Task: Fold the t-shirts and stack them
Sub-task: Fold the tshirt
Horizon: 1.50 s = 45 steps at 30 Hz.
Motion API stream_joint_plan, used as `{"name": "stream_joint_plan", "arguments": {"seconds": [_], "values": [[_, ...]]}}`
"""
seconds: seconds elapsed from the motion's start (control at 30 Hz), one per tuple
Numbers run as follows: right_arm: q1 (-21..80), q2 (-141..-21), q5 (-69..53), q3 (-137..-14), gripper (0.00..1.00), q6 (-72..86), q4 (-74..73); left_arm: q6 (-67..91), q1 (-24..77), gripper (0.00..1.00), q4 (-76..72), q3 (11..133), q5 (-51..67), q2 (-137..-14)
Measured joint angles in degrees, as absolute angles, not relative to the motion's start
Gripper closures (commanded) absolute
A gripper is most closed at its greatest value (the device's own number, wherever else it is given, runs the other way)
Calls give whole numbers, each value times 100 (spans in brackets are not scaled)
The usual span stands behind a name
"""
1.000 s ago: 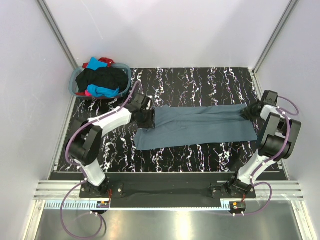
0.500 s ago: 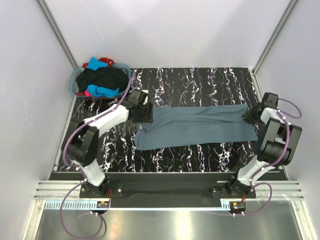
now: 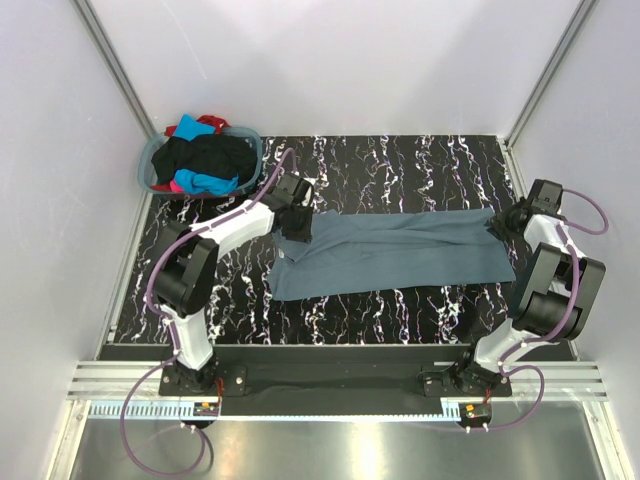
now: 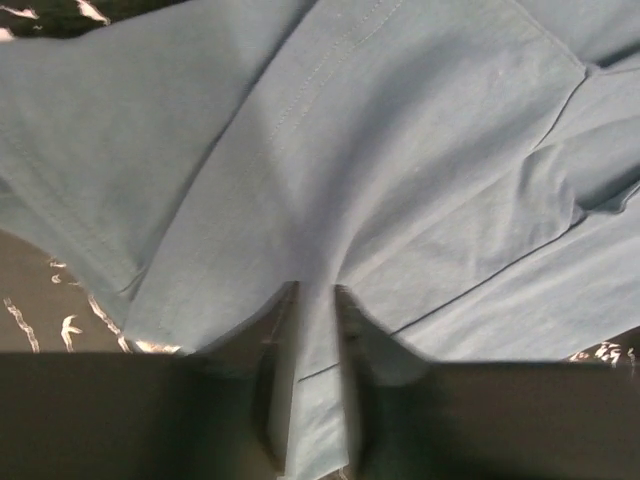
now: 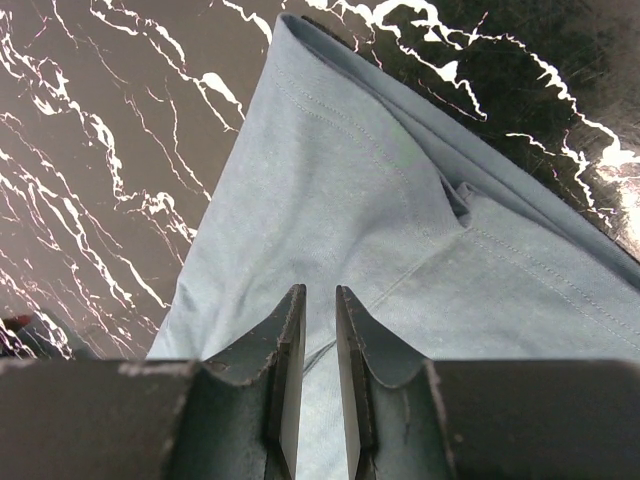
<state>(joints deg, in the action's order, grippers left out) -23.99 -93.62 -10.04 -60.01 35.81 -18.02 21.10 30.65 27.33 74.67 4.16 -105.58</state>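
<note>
Where the slate t-shirt (image 3: 400, 255) lies stretched, a heaped basket (image 3: 143, 172) stands near.

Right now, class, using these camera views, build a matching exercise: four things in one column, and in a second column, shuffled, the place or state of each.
Column one:
1. blue-grey t-shirt
2. black t-shirt
3. left end effector
4. laundry basket

Column two:
A. at the far-left corner of the table
B. on top of the heap in the basket
C. spread lengthwise across the middle of the table
D. shut on a fold of blue-grey fabric

Pairs: 1-C, 2-B, 3-D, 4-A
</note>
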Motion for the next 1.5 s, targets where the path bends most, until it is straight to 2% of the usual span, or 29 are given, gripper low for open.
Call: {"name": "stream_joint_plan", "arguments": {"seconds": [0.07,0.2,0.23,0.27,0.37,0.43,0.6,0.7,0.73,0.77,0.8,0.97,1.07,1.1,1.2,1.5], "values": [[-2399,-9365,-1017,-6005,74,3581,-1804,2060,3074,100,2740,7491,486,-10613],[-2399,-9386,-1020,-6036,74,3579,-1813,2008,3100,98,2762,7491,563,-10624],[-2399,-9389,-1020,-6040,74,3579,-1813,1992,3105,91,2762,7491,561,-10624],[-2399,-9389,-1020,-6040,74,3579,-1815,1973,3105,68,2766,7491,556,-10624],[-2399,-9389,-1022,-6042,74,3577,-1817,1876,3116,52,2786,7485,491,-10589],[-2399,-9389,-1028,-6042,74,3577,-1817,1796,3120,49,2781,7485,451,-10549],[-2399,-9389,-1070,-6042,74,3577,-1817,1612,3129,49,2799,7489,423,-10538],[-2399,-9389,-1087,-6042,74,3577,-1820,1549,3186,54,2825,7575,342,-10630],[-2399,-9389,-1105,-6042,74,3577,-1820,1527,3218,59,2832,7625,314,-10698],[-2399,-9389,-1118,-6042,74,3575,-1820,1505,3253,73,2829,7669,274,-10774],[-2399,-9391,-1125,-6042,74,3575,-1820,1525,3277,76,2832,7695,255,-10831],[-2399,-9391,-1127,-6042,74,3559,-1824,1479,3354,75,2888,7719,193,-11000],[-2399,-9391,-1131,-6042,74,3555,-1824,1476,3352,78,2897,7719,161,-11000],[-2399,-9391,-1138,-6042,74,3555,-1824,1474,3352,86,2904,7719,152,-11000],[-2399,-9391,-1160,-6042,74,3544,-1824,1455,3345,100,2904,7719,148,-11000],[-2399,-9391,-1166,-6042,74,3538,-1833,1487,3352,100,2993,7719,244,-10890]]}}
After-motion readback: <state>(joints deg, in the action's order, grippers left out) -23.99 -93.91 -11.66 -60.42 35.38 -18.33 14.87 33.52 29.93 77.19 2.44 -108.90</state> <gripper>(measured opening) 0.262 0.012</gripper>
